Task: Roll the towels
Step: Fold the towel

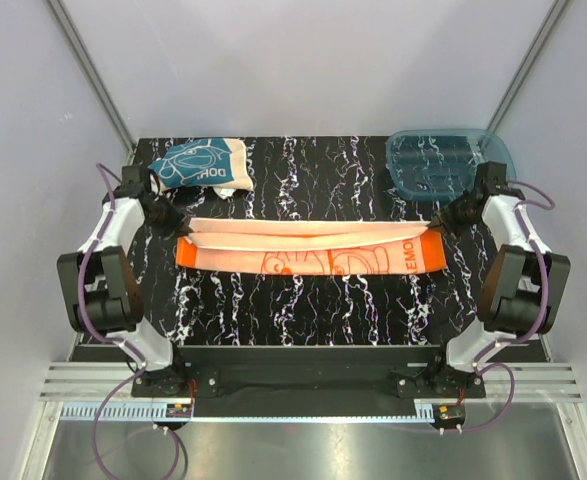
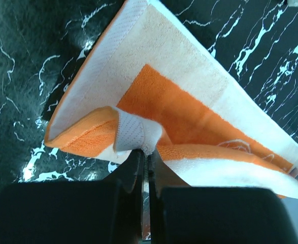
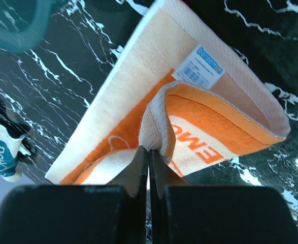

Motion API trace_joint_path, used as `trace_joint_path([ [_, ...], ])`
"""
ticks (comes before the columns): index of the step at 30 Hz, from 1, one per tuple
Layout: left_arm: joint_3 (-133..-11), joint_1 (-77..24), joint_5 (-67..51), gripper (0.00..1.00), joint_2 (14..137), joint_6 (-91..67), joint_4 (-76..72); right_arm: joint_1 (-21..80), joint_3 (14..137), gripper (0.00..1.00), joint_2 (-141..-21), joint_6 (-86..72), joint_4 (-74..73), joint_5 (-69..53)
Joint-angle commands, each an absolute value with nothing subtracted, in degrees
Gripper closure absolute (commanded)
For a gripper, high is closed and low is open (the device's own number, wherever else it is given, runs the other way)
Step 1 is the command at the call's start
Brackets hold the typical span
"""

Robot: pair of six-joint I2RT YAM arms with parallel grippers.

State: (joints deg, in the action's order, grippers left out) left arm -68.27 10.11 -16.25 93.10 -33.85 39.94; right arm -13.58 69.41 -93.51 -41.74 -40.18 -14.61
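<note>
Orange towel [image 1: 313, 252] folded lengthwise on the tabletop [image 1: 303, 310]
Its ends are pinched in the clenched left hand [image 1: 181, 229] and right hand [image 1: 436, 224]; the teal towel [image 1: 198, 166] is bunched far-left.

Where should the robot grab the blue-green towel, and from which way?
Pinch the teal towel at its cream flap on the far right end, coming down from above. It lies crumpled on the table, and that folded-over edge probably gives fingers something to close on.
</note>
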Motion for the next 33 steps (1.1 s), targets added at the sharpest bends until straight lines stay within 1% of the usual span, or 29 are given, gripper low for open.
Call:
trace_joint_path([
  [1, -72.2, 10.1, -16.2, 1.00, 94.8, -34.1, 38.6, -13.4, 74.3, 1.00, -95.5, -40.6, -38.6, -14.2],
  [6, -75.0, 10.1, -16.5, 1.00, 98.7, -33.7, 39.4, -13.4, 76.4, 1.00, -99.2, -40.2, -39.1, -13.9],
  [12, -78.0, 10.2, -17.1, 1.00, 103.4, -32.9, 40.5, -13.4, 75.4, 1.00, -101.0, -39.7, -38.1, -14.6],
  [15, -77.2, 10.1, -17.8, 1.00, 102.7, -32.3, 40.3, -13.4, 74.4, 1.00, -99.7, -39.1, -38.1, -14.6],
  [17, -75.6, 10.1, -18.4, 1.00, 99.9, -31.3, 39.6, -13.4, 73.8, 1.00, -98.3, -38.5, -38.9, -14.5],
  [23, -69.0, 10.3, -18.9, 1.00, 88.1, -28.3, 41.7, -13.4, 70.1, 1.00, -86.6, -35.5, -44.8, -12.7],
  [24, -66.9, 10.4, -19.2, 1.00, 84.3, -28.2, 42.3, -13.4, 68.2, 1.00, -82.0, -34.6, -45.6, -11.7],
  [26, -63.9, 10.4, -20.0, 1.00, 80.0, -27.9, 42.4, -13.4, 65.9, 1.00, -76.9, -34.1, -48.6, -10.2],
  [27, -61.4, 10.5, -20.5, 1.00, 78.0, -27.5, 43.1, -13.4, 65.0, 1.00, -71.9, -33.4, -49.7, -8.7],
  [28, -60.2, 10.4, -20.3, 1.00, 74.0, -27.4, 43.4, -13.4, 63.3, 1.00, -69.3, -33.4, -51.0, -7.9],
  [30, -57.9, 10.5, -19.8, 1.00, 70.1, -27.1, 44.8, -13.4, 61.9, 1.00, -62.4, -33.9, -54.1, -7.4],
  [33, -53.5, 10.6, -19.6, 1.00, 62.7, -26.9, 45.8, -13.4, 57.9, 1.00, -55.8, -34.6, -57.1, -8.3],
])
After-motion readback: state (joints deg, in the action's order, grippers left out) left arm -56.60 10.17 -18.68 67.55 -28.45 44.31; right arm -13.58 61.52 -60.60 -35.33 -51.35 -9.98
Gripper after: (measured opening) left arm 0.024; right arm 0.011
